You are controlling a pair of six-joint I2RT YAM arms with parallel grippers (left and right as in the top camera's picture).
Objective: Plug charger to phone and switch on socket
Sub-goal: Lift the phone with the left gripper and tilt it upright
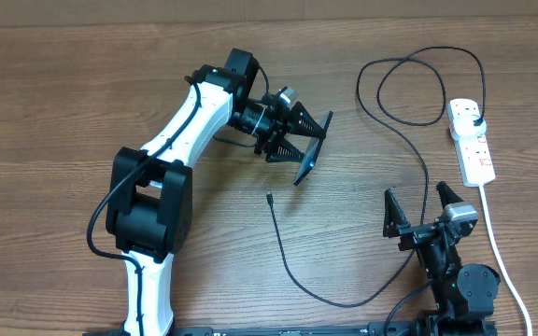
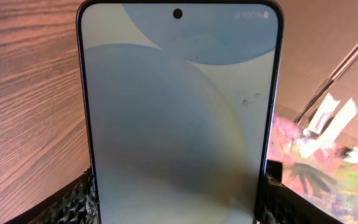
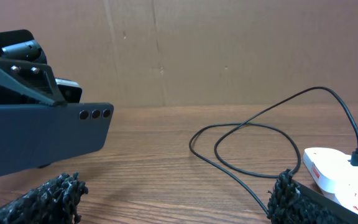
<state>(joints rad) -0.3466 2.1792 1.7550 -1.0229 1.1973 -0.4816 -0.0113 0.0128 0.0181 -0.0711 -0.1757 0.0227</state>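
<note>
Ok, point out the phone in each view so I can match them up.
Overhead: the phone shows edge-on as a thin dark sliver near the picture's centre.
Left wrist: the phone fills most of the frame, lit screen facing the camera.
Right wrist: the phone comes in from the left edge, dark back with three lenses showing.
Shared landmark: the wooden table, seen in all three.
</note>
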